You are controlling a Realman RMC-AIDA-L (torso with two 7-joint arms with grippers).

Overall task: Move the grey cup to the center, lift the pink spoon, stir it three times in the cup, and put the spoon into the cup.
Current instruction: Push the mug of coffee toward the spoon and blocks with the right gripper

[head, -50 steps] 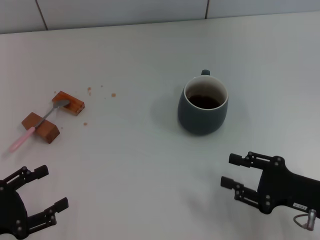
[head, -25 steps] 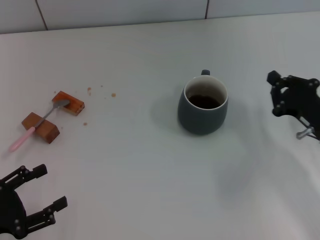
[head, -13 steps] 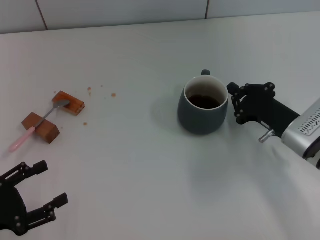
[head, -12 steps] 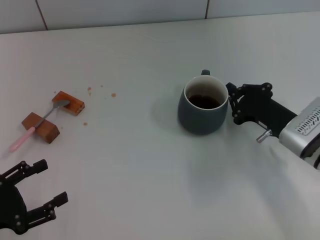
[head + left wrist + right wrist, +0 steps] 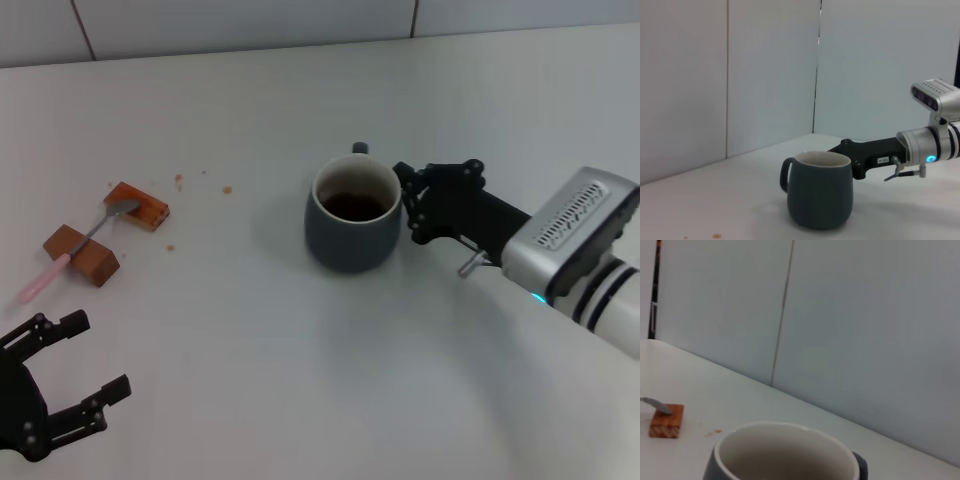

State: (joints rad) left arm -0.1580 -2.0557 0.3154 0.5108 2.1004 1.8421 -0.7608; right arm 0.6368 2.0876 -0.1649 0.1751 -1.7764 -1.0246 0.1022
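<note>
Near the middle of the table [image 5: 300,380], slightly toward my right, sits the grey cup [image 5: 352,215] with the right gripper [image 5: 408,205] pressed up against its right-hand wall; I judge step one, moving the cup to center, as underway or nearly done, not confirmed finished. Right fingers are nearly closed, at the cup's wall in the head view, so jaws almost shut and pushing, not clamped, as far as I can read it. Left gripper [image 5: 78,352] hangs at the near left corner, jaws apart, empty, idle. Pink spoon [image 5: 75,248] is untouched: it lies well to the left, bridged across two small brown blocks [image 5: 82,254], bowl end on the farther block, pink handle sticking out toward the near edge. So lift, three stirs and drop-in are all left to do. A few brown crumbs [image 5: 203,184] lie between the blocks and the cup. Hard to read: dark stuff at the bottom of the cup in the head view, liquid or residue, can't tell. Cup handle [image 5: 359,148] points away from me, mostly hidden behind the rim. Right wrist view shows only the cup rim [image 5: 785,450] up close and one block [image 5: 665,421] with the spoon bowl [image 5: 655,405]; none of that arm's own fingers. Left wrist view has the cup [image 5: 820,192] and the right arm [image 5: 900,155] behind it, contact point hidden by the cup body.
</note>
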